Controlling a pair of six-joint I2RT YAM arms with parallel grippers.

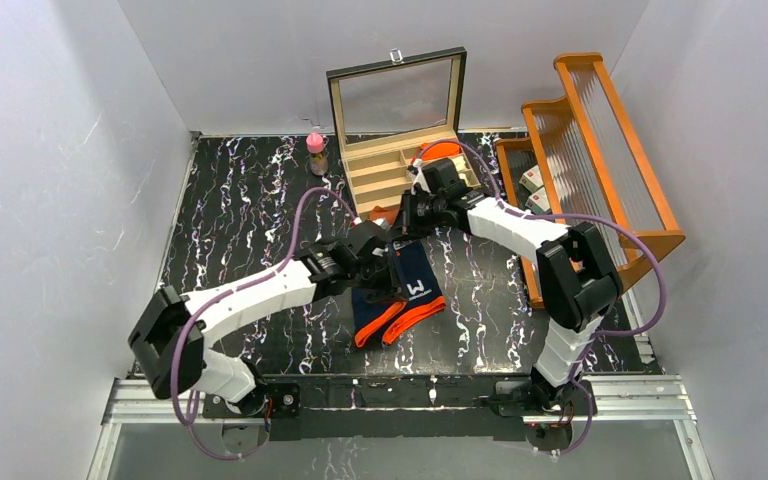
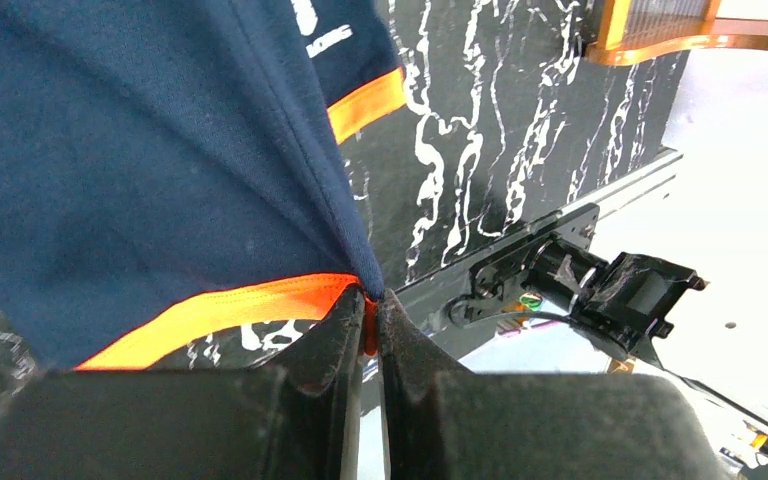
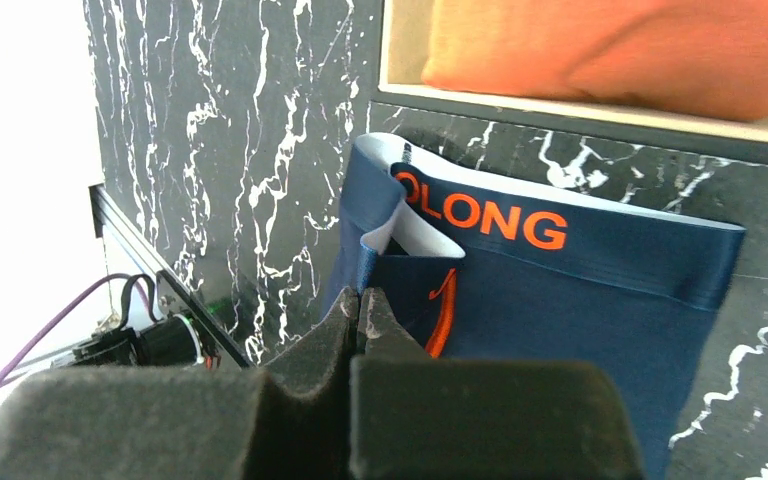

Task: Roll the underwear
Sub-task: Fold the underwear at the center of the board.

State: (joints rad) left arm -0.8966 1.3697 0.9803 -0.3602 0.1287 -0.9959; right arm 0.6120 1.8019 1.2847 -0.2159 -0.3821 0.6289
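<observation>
The navy underwear [image 1: 415,287] lies on the black marbled table with its bright orange trim toward the near edge. My left gripper [image 2: 370,298] is shut on a corner of that orange hem, and the navy cloth [image 2: 140,150] stretches up from it. My right gripper [image 3: 360,297] is shut on the side edge of the same garment [image 3: 560,320], just under its waistband with orange lettering. In the top view the left gripper [image 1: 385,268] is nearer the front and the right gripper [image 1: 403,222] is at the garment's far end. A rust-orange underwear [image 3: 600,50] sits in the wooden box.
An open wooden compartment box [image 1: 385,165] with a raised glass lid stands just behind the grippers. A small pink-capped bottle [image 1: 315,152] is to its left. A tall orange wooden rack [image 1: 600,150] fills the right side. White walls enclose the table.
</observation>
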